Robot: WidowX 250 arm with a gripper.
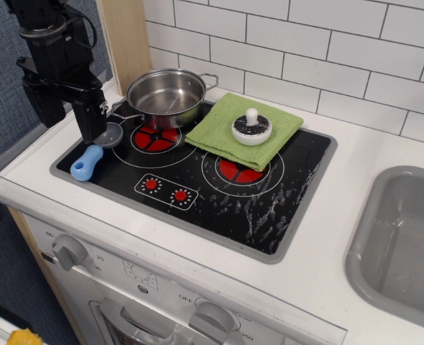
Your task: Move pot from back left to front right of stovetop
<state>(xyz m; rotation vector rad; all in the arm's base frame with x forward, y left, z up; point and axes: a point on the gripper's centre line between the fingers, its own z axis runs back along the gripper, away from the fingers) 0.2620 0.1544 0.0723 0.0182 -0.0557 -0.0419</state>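
Pot (167,95): one, back left on stovetop (284,205); two burners, two dials.

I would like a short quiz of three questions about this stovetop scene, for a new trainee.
1. True or false: the pot sits at the back left of the stovetop.
2. What lies under the white-knobbed timer? A) green cloth B) blue plate C) bare glass
3. Fill in: the scoop has a ____ handle.

Key: 1 true. 2 A, the green cloth, which also covers part of the right burner. 3 blue. Note: the gripper stands left of the pot, beside the scoop; its fingers cannot be read as open or shut.
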